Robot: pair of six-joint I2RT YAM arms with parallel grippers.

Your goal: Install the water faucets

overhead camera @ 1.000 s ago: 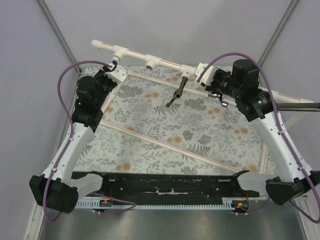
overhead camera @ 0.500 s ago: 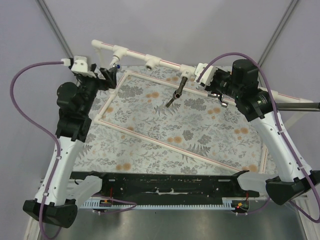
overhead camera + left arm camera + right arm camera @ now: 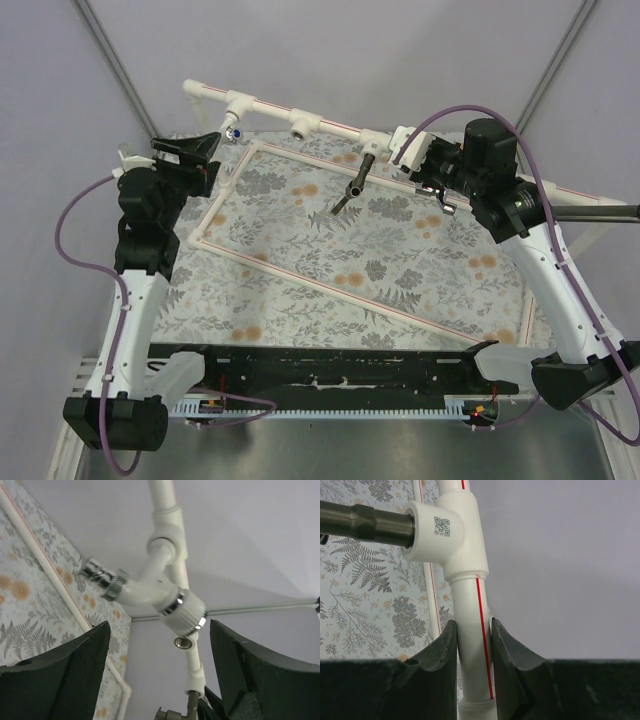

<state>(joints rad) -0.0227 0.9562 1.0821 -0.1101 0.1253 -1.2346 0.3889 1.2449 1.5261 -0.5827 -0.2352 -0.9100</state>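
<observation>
The white elbow faucet [image 3: 155, 587] with a round ribbed knob [image 3: 184, 612] and a chrome threaded end [image 3: 104, 578] hangs from the left tee [image 3: 167, 535] of the white pipe; in the top view this faucet [image 3: 232, 128] sits at the far left. My left gripper [image 3: 160, 667] is open just short of the knob, touching nothing, and stands left of the faucet [image 3: 207, 151]. A dark metal faucet [image 3: 355, 186] sticks out of the right tee [image 3: 445, 530]. My right gripper [image 3: 473, 645] is shut on the white pipe [image 3: 472, 610] just below that tee.
The middle tee [image 3: 300, 127] shows a bare threaded socket [image 3: 183, 642]. The white pipe frame [image 3: 300, 280] lies on the floral cloth [image 3: 380, 260]. A black strip [image 3: 330, 365] runs along the near edge between the arm bases. Purple cables loop beside both arms.
My left gripper has opened off the white faucet and drawn back to the left, its wrist turning. The faucet stays on the tee. The right arm has not moved.
</observation>
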